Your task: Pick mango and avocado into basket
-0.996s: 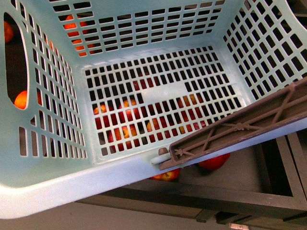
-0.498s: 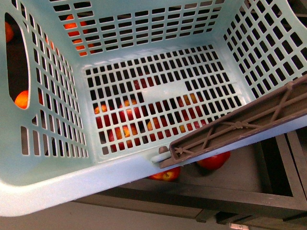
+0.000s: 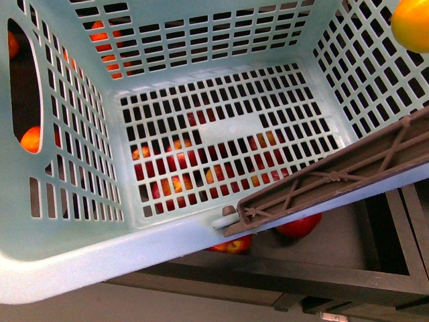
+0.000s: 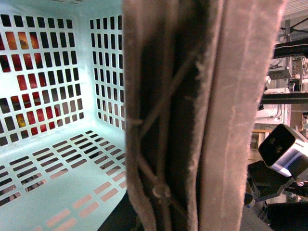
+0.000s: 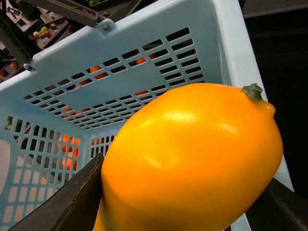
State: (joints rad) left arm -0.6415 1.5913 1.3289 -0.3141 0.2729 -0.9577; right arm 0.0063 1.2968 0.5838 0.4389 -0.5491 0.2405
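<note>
- Basket of light turquoise plastic across nearly the whole front view, slotted walls and floor in plain sight.
- Brown handle laid over the near right rim, running from near centre out to the right edge.
- Mango, orange-yellow, at far right, above the right wall of the basket, partly cut off by the picture's edge and clear of the floor.
- In the right wrist view, same mango filling most of the picture, green stem stub at one end, gripped between the two dark fingers of the right gripper. Jaws spread to the fruit's width and closed against it, basket wall and rim just behind.
- Fingers of left gripper not seen in any view; cannot tell whether wide or narrow. Left wrist view taken up by the handle at very close range, basket interior beside it.
- Red apples visible through the floor slots, lying below the basket, more under the near rim by the handle.
- Small orange fruits visible through the left wall opening and the far wall slots.
- Dark shelf frame below the basket at near right.
</note>
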